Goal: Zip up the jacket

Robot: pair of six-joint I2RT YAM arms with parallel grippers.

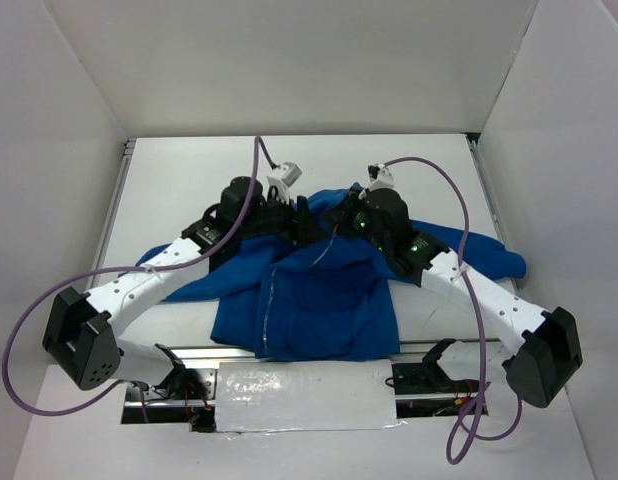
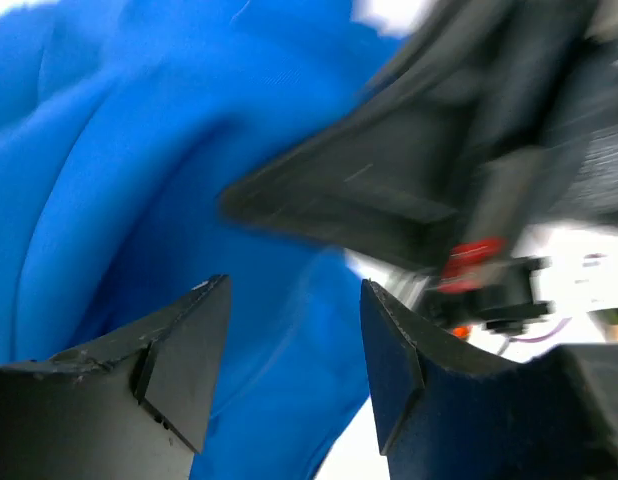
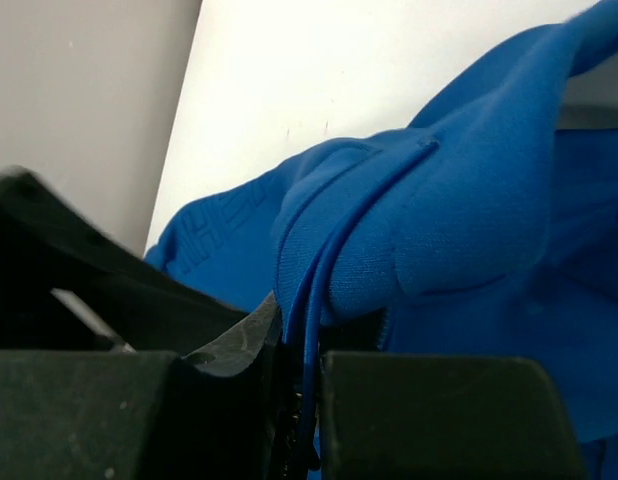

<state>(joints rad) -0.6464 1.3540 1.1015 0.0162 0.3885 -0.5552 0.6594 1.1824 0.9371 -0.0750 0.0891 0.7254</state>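
Note:
The royal-blue jacket (image 1: pixel 319 295) lies rumpled on the white table, hem toward the near edge, its silver zipper (image 1: pixel 271 290) running down the front. My right gripper (image 1: pixel 341 215) is shut on a folded blue edge of the jacket (image 3: pixel 389 230) near the collar; the fabric runs between its pads (image 3: pixel 249 345). My left gripper (image 1: pixel 297 222) is open just left of it, over the jacket's upper part. In the left wrist view its fingers (image 2: pixel 189 340) stand apart with blue fabric (image 2: pixel 139 170) behind them and nothing between them.
The right arm's dark gripper body (image 2: pixel 409 190) fills the upper right of the left wrist view, very close. White walls enclose the table (image 1: pixel 189 190) on three sides. A crinkled foil-like sheet (image 1: pixel 304 395) lies at the near edge between the arm bases.

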